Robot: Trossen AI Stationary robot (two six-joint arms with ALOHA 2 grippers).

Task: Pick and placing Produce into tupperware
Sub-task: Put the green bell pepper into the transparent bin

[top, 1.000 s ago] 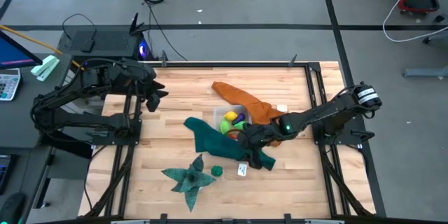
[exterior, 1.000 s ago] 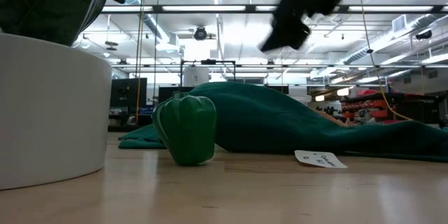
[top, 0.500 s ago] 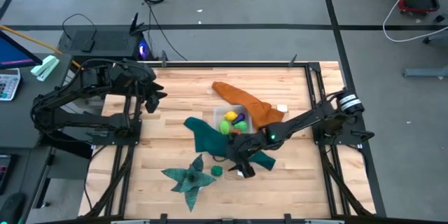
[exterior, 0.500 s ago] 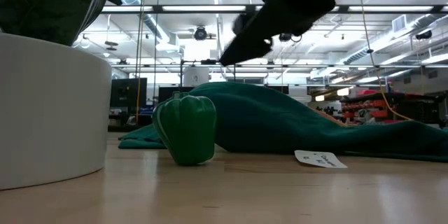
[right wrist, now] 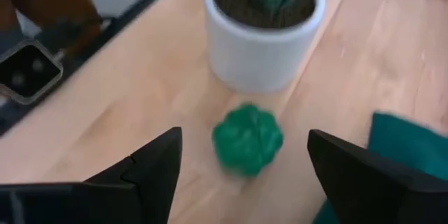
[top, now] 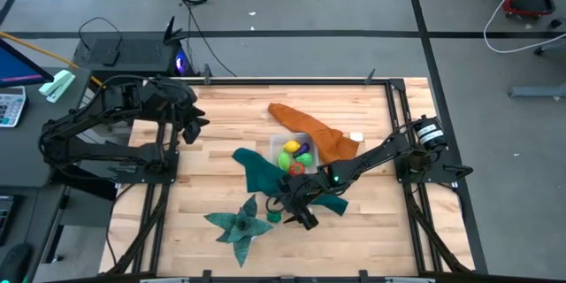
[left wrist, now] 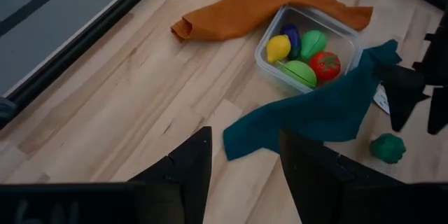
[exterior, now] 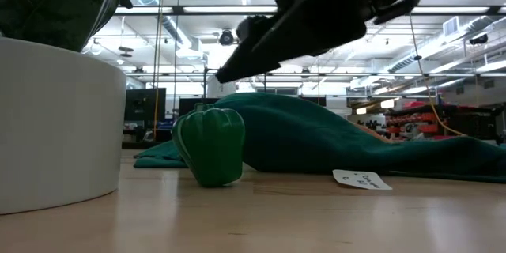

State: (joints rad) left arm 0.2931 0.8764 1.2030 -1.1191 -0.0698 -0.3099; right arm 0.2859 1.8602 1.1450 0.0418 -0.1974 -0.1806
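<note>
Butcher-block planks make up the bench [top: 221, 133], framed by dark rails, with bright workshop lighting visible beyond it in the low view. Over its front middle hangs the right pincer [top: 296, 215], fingers spread wide and empty, as the right wrist view shows; between them lies the dark green pepper [right wrist: 247, 140], standing on bare wood just beside the white pot [right wrist: 264, 31] of the leafy plant [top: 239, 223].

From here a grasp could fail in a few ways, as I judge it. The pepper is small, rounded and probably slick, so a descent slightly off centre may squirt it sideways toward the pot or under the teal cloth [top: 265, 174]. The cloth's edge lies near the pepper, and a finger could snag it and drag it. A small white card [exterior: 361, 179] also sits close by.

Further out, the tupperware [left wrist: 269, 38] already holds yellow, purple, light green and red produce and is part covered by the teal cloth, with an orange cloth [left wrist: 245, 10] against its far side; dropping the pepper onto the cloth rather than into the box looks a real risk.

At the bench's far left corner waits the left pincer [left wrist: 241, 155], open too.
</note>
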